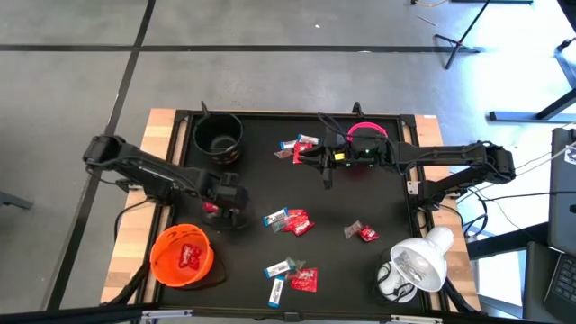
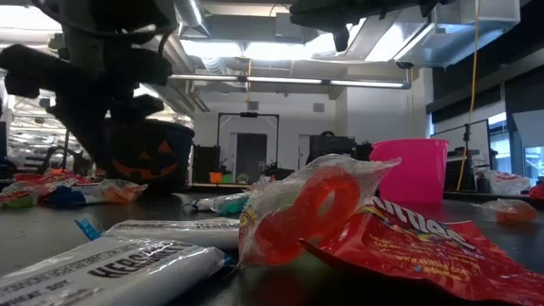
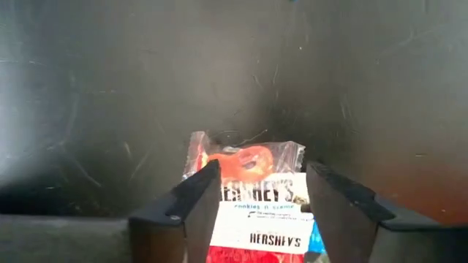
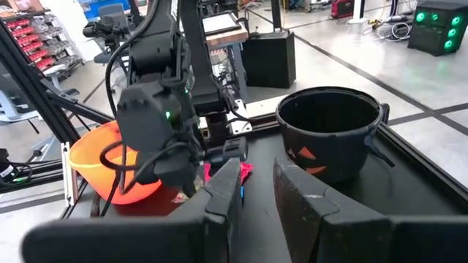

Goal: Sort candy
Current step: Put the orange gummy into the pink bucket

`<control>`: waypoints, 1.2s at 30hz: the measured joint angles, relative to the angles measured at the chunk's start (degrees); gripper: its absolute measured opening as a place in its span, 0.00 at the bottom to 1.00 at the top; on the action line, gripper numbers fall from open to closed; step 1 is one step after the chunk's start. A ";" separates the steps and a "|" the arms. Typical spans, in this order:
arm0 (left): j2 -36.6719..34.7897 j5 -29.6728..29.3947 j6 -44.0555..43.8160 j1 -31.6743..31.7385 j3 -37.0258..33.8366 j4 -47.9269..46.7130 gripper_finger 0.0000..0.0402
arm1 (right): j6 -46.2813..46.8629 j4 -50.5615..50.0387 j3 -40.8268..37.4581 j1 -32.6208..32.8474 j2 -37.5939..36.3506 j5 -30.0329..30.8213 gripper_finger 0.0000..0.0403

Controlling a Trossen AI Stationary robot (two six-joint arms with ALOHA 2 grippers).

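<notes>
Candy (image 1: 290, 220) lies scattered over the black desk (image 1: 261, 184) in several small clusters: red wrappers and blue-and-white Hershey's bars near the middle, more toward the front edge, and a pair by the pink bowl (image 1: 367, 135). Some red pieces already sit in the orange bowl (image 1: 183, 256); the black jack-o'-lantern bowl (image 1: 219, 137) stands at the far left corner.

Left gripper (image 1: 225, 209) hovers low at the desk's left side, just beside the orange bowl. Its wrist view shows the jaws apart and straddling a small stack of sweets (image 3: 252, 197): a clear packet with an orange-red ring sweet, and Hershey's bars below it. The stack lies directly between the two fingers, the bars' long axis running roughly from one to the other, so closing should catch them end to end.

Right gripper (image 1: 326, 160) waits near the pink bowl at the far side, jaws slightly apart and empty, well away from that stack. The left arm is plainly the nearer.
</notes>
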 joint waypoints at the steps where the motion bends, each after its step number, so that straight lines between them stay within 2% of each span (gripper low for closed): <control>1: 0.65 0.01 0.02 -0.03 0.00 0.31 0.52 | -0.01 -0.05 0.00 0.00 0.00 -0.01 0.20; 8: 4.78 0.02 0.20 -0.02 0.00 0.69 0.62 | -0.01 -0.27 0.00 0.00 0.02 -0.01 0.20; 15: 9.46 -2.01 0.32 -0.02 0.00 1.27 0.59 | -0.05 -0.27 0.00 0.00 0.02 0.43 0.20; 21: 9.56 -2.03 0.30 0.00 0.61 2.42 0.42 | -0.05 -0.29 0.00 0.00 0.02 0.43 0.20; 30: 9.56 -1.99 0.26 0.00 4.98 0.67 0.05 | -0.03 -0.33 0.00 0.00 0.02 0.43 0.20; 32: 9.55 -2.16 0.21 0.01 6.64 -0.26 0.02 | -0.03 -0.83 0.00 0.00 0.02 0.43 0.20; 36: 9.54 -3.75 0.21 0.04 10.27 -0.20 0.01 | -0.04 -2.11 0.00 0.00 0.02 0.43 0.20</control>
